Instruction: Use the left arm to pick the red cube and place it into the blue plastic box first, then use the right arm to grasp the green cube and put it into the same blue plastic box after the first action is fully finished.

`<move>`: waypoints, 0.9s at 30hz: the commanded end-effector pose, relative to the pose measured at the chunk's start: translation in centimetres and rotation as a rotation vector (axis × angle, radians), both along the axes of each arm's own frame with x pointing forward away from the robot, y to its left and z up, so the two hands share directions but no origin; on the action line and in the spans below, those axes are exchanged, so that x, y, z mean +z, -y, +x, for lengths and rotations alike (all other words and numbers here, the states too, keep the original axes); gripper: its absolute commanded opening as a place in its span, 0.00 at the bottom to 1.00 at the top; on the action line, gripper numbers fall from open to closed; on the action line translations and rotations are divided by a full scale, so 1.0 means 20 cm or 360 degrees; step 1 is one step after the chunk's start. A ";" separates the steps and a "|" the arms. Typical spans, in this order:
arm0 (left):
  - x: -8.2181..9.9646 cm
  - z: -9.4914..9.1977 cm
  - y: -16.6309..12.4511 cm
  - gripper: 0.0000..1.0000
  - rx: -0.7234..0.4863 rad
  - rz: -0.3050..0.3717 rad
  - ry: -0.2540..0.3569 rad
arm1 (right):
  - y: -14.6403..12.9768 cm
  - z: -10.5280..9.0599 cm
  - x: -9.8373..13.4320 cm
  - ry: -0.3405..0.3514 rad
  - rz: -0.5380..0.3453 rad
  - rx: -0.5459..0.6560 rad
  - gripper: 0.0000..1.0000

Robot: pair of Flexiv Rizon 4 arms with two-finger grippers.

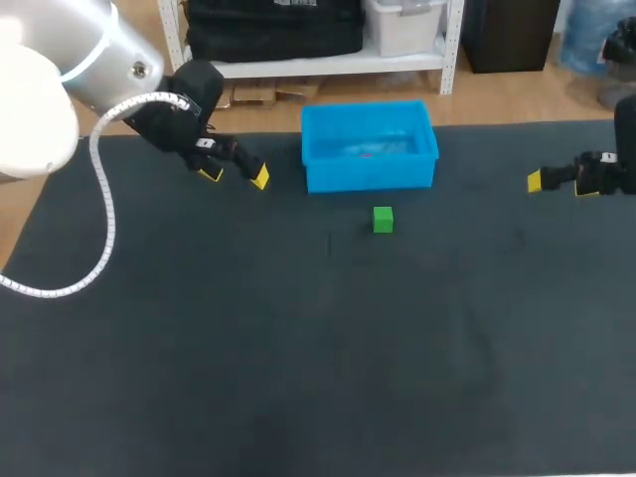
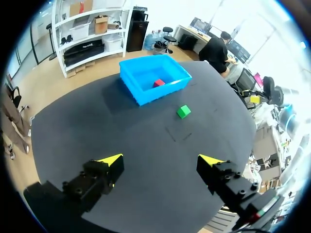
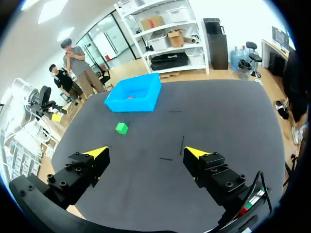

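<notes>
The small red cube point(image 2: 159, 83) lies in the blue plastic box point(image 2: 163, 91) — step one looks done. Both arms' jaws stand wide, empty. Next the right arm point(image 1: 608, 175) must fetch the small green cube point(image 1: 383, 220) off the dark table point(image 1: 298, 348), near the box.

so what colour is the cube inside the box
Red: the cube in the blue box shows best in the left wrist view.
</notes>
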State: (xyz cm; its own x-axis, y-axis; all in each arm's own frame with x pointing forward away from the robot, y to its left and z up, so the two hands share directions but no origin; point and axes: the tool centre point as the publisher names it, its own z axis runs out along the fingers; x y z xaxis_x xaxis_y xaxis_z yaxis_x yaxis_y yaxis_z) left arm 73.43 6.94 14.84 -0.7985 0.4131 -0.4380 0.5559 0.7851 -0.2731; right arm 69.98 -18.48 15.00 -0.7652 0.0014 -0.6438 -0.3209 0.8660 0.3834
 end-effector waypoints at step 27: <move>0.00 0.00 0.00 1.00 0.0002 -0.0001 0.0001 | -0.22 0.05 0.07 -0.0283 -0.0240 0.0002 1.00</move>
